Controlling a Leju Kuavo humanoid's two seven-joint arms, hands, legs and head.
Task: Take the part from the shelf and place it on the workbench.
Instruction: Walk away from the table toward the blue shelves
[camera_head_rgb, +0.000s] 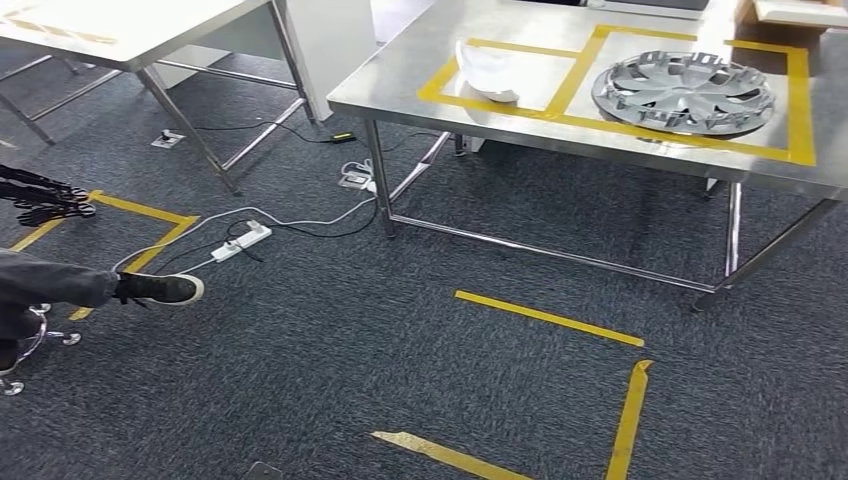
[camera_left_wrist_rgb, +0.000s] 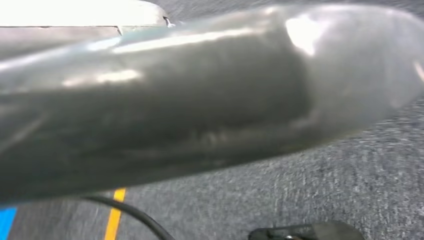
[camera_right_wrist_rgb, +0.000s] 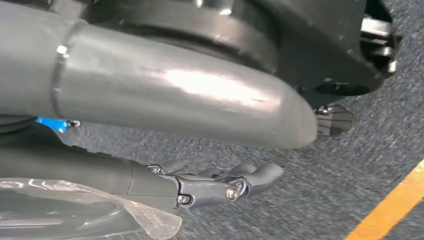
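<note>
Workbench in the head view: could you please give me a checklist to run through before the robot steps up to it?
1. Workbench in sight ahead: ok.
2. Taped squares free for a part: not ok; a white part lies in the left one, a wheel cover in the right.
3. Carpet at the floor tape before the bench bare: ok.
4. Power strip and its cables off the path: ok, they lie to the left.
5. Person's shoe clear of the robot: cannot tell.
6. Part in hand: cannot tell; the right hand holds nothing, and the left wrist view is a grey blur.
</note>
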